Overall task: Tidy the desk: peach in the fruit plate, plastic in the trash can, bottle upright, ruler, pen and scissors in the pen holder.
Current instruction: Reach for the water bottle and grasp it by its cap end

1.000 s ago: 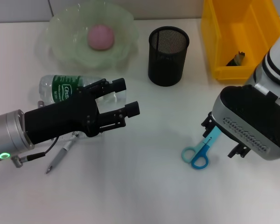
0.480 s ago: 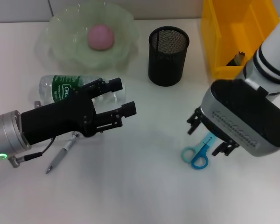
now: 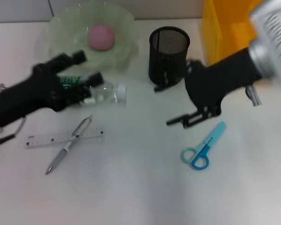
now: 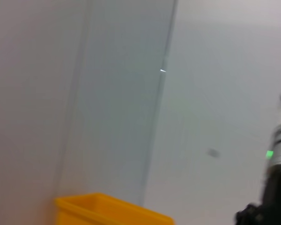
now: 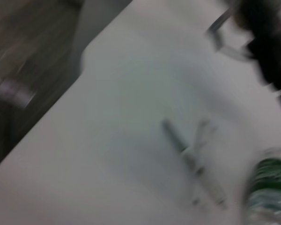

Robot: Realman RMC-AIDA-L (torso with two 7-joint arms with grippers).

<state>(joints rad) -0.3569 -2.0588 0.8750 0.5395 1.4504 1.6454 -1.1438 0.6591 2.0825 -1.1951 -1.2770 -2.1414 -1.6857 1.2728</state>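
The left hand hangs with fingers spread over the lying bottle near the surface's far left, just in front of the fruit plate holding the peach. The right hand, fingers spread and empty, hovers just in front of the pen holder, beside the yellow bin. The scissors lie right of centre; the pen crosses the ruler towards the left edge.

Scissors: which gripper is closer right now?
Right. The right gripper hangs just above and beside the scissors; the left gripper is far across the desk, over the lying bottle.
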